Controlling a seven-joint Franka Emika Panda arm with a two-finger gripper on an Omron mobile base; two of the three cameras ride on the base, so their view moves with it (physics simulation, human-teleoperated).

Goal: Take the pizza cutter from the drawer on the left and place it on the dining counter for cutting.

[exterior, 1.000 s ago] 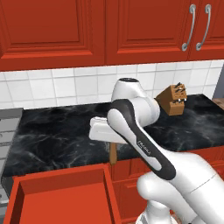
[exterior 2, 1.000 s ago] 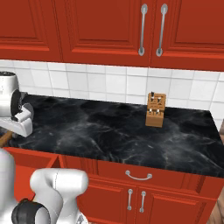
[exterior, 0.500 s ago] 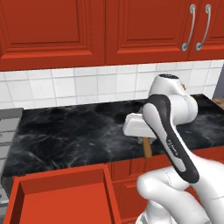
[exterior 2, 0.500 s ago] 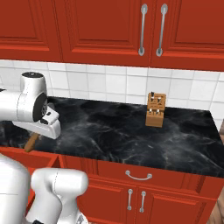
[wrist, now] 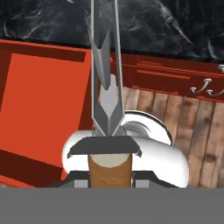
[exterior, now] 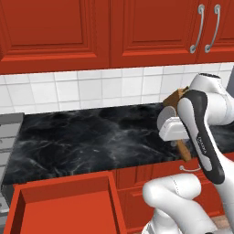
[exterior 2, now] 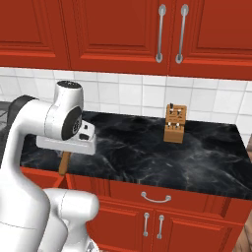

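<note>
Pizza cutter (wrist: 109, 131) clamped in the gripper (wrist: 110, 178), jaws narrowed onto the short brown wooden handle, grey fork and thin silver wheel edge running away up the hand view. Carried in the air over the front edge of a black marble counter (exterior: 91, 137), clear of the drawer (exterior: 68, 205). Seen from the left base view as a brown handle (exterior: 184, 151) slanting below the white hand (exterior: 173, 130); from the right base view as a brown stub (exterior 2: 64, 162) hanging under the hand (exterior 2: 66, 143).

Below: polished black stone with faint white veins, backed by pale square tiles (exterior: 91, 89) and topped by glossy red panelled wall cupboards (exterior: 55, 27) with curved silver bar handles (exterior 2: 159, 32). Red drawer pulled open at lower left, plain red inside, flat-walled.

Right base view adds a wooden knife block (exterior 2: 174, 124) standing upright towards the counter's back, plus a lower red drawer front with a silver handle (exterior 2: 156, 198). Hand view adds the wood-plank floor (wrist: 192, 131) beneath and part of the robot's rounded white body
</note>
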